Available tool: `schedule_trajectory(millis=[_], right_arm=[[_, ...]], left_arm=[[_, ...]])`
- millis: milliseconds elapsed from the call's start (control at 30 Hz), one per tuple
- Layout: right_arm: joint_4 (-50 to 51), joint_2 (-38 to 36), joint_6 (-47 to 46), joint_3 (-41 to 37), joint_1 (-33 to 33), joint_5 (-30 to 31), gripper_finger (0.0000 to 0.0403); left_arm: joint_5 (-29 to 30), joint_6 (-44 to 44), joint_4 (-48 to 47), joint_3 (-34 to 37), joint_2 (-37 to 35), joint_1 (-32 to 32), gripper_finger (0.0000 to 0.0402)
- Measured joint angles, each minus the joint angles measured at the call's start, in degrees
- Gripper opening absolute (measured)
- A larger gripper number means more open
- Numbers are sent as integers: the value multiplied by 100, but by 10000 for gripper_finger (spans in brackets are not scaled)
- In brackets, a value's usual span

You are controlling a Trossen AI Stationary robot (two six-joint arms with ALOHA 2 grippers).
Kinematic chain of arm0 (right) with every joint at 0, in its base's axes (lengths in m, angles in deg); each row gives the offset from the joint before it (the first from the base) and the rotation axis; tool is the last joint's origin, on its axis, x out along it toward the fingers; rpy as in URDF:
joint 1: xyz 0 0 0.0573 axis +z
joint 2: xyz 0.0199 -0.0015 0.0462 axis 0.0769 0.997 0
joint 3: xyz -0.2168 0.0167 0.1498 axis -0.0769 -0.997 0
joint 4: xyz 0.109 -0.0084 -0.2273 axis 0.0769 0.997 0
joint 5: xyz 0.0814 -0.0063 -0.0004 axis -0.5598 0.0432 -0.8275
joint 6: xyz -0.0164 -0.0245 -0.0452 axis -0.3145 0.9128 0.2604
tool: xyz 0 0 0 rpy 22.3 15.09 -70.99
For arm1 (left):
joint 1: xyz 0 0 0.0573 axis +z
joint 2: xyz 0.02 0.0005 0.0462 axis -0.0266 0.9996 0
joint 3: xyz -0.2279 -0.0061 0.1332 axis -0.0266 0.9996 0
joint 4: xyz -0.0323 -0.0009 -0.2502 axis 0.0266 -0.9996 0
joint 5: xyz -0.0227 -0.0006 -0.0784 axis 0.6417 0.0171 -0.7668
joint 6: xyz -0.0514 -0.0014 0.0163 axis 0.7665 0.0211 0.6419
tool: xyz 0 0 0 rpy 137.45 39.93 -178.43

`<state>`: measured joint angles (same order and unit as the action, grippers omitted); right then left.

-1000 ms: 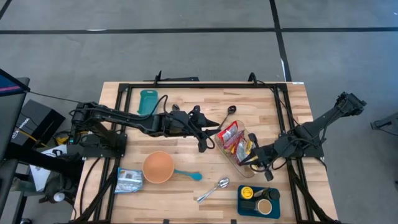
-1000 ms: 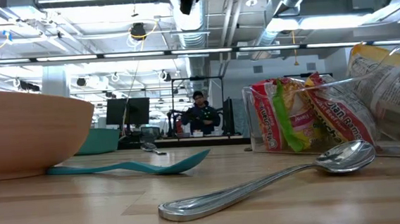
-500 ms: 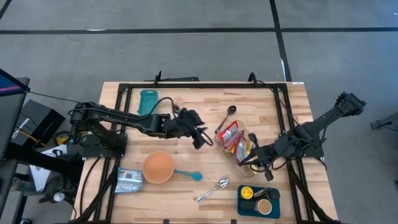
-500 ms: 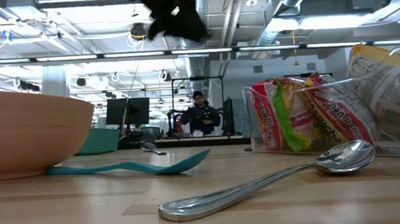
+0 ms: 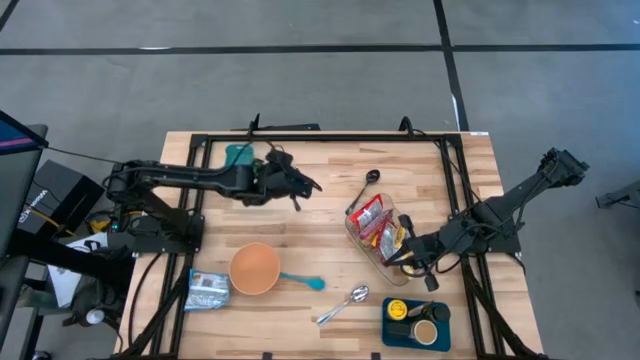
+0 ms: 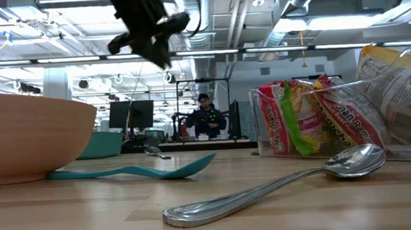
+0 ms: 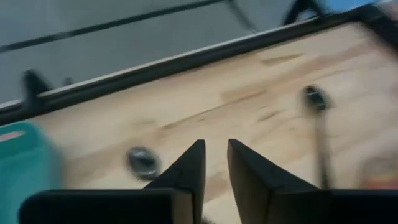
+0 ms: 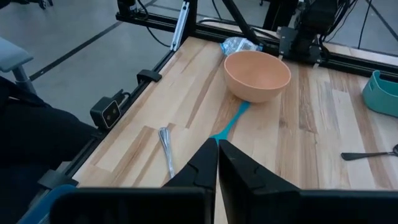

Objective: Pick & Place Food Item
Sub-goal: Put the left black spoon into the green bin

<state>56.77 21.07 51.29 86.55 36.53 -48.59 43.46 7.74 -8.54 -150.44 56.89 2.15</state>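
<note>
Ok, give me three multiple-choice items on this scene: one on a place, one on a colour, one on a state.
1. Where is the metal spoon?
A. In the bowl
B. On the table, between the bowl and the blue tray
C. In the clear container

2. What colour is the bowl?
A. Orange
B. White
C. Black

3. How is the right pincer?
A. Wide open
B. Shut on a spoon
C. Shut, holding nothing

Answers: 1 B, it lies on bare wood beside the blue tray. 2 A, the high view shows orange. 3 C, its fingers meet with nothing between.
</note>
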Motion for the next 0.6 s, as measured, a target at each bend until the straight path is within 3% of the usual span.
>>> schedule_trajectory(millis=[233,367,500,600], right_arm=[[2,-2,-13,0,0,0,8],[4,-2,-13,0,0,0,8],[4,-2,-11,0,0,0,8],[4,-2,-9,0,0,0,8]], left_arm=[[-770,-69,-158,9,-29,544,23],[-925,-333,-146,9,-29,610,7],[-1197,-1247,-87,9,-29,568,1],[-2076,-2272,22,9,-29,562,4]])
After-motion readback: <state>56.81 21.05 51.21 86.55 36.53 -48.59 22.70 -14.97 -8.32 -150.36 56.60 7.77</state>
